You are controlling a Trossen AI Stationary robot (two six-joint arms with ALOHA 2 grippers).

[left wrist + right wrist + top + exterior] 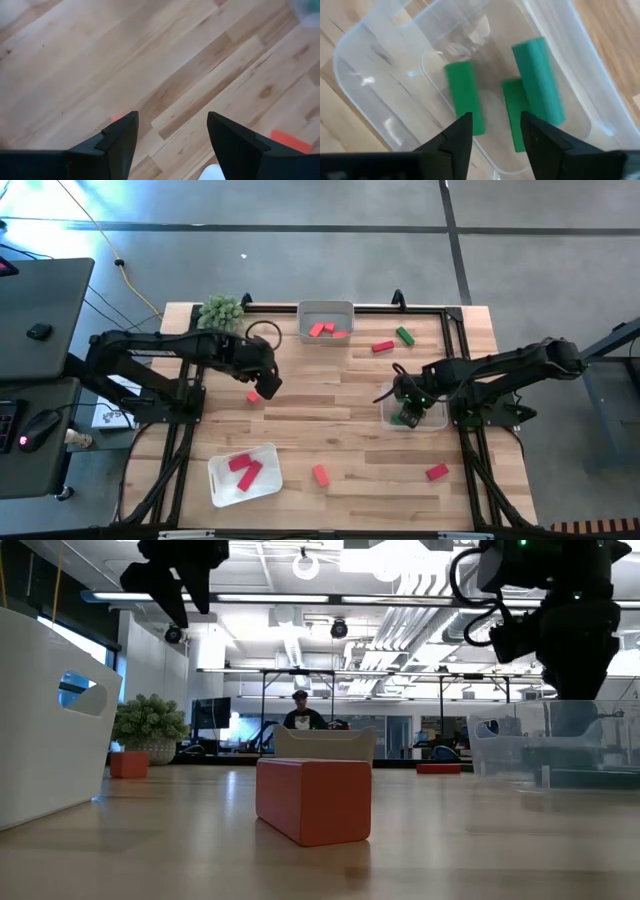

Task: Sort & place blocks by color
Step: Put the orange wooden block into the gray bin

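Green blocks [465, 97], three of them, fill my right wrist view: smooth, flat-faced bars lying in a clear tray [365, 80], right under the right gripper [495, 132]. Its fingers stand partly apart and hold nothing; one green bar lies just beyond the gap. From above I see that same gripper [408, 402] hanging over the tray at the table's right side, though the blocks there are mostly hidden by it. Over on the left, my left gripper [170, 140] is partly open and empty above bare wood, with a coral block [253, 395] just beside its tip. Only the low view shows a stubby coral block [313, 799] close up.
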